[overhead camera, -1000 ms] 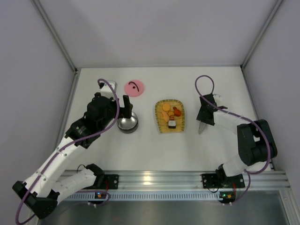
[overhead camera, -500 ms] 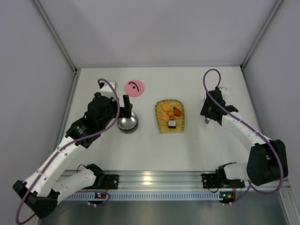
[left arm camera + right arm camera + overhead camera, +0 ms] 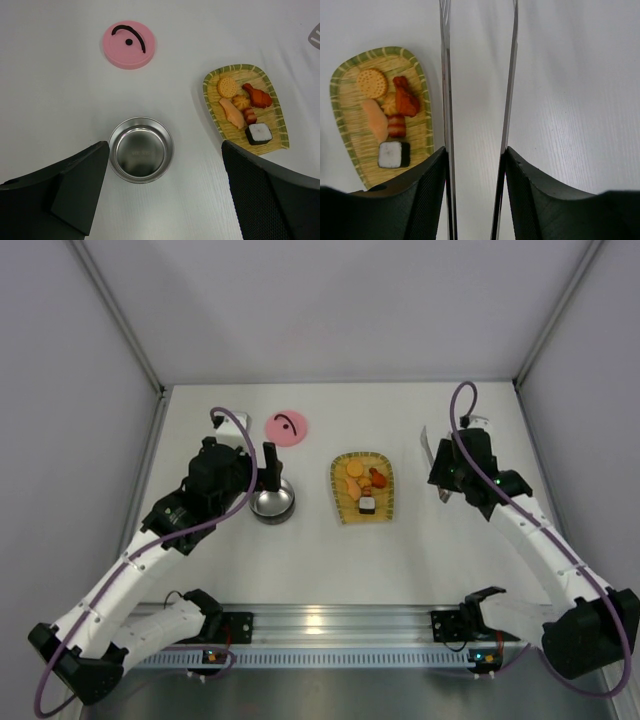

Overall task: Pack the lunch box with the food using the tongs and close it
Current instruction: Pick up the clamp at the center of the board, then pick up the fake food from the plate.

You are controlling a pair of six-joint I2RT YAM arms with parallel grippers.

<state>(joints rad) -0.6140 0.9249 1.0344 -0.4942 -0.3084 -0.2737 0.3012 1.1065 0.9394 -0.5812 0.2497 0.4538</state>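
Currently the tongs (image 3: pixel 445 100) are gripped by the right gripper (image 3: pixel 474 165) near the right edge of the bench (image 3: pixel 330 550). Two thin, flat, pale metallic arms are seen running almost parallel up the right wrist view, and each is pressed from outside by a black mesh-textured finger (image 3: pixel 420 200). A rounded grey tip of the tongs is caught at the upper right corner of the left wrist view. The tongs are lifted off the bench.

The lunch box (image 3: pixel 141 149), a small round bowl of shiny steel with a rolled rim, is placed left of the bench centre. Its polished inside is seen down to the bottom. It is straddled from above by the left gripper (image 3: pixel 166 145), whose jaws are spread wide with nothing held. The lid (image 3: pixel 129 44), a flat pink disc marked with a black curve and dot, is laid apart from the bowl, toward the far edge.

The food (image 3: pixel 240 102) is heaped on a yellow woven tray (image 3: pixel 210 100) with a green-striped rim, between the bowl and the tongs. A round ridged biscuit, an orange wedge, a red drumstick shape and a dark block with a white top are made out.
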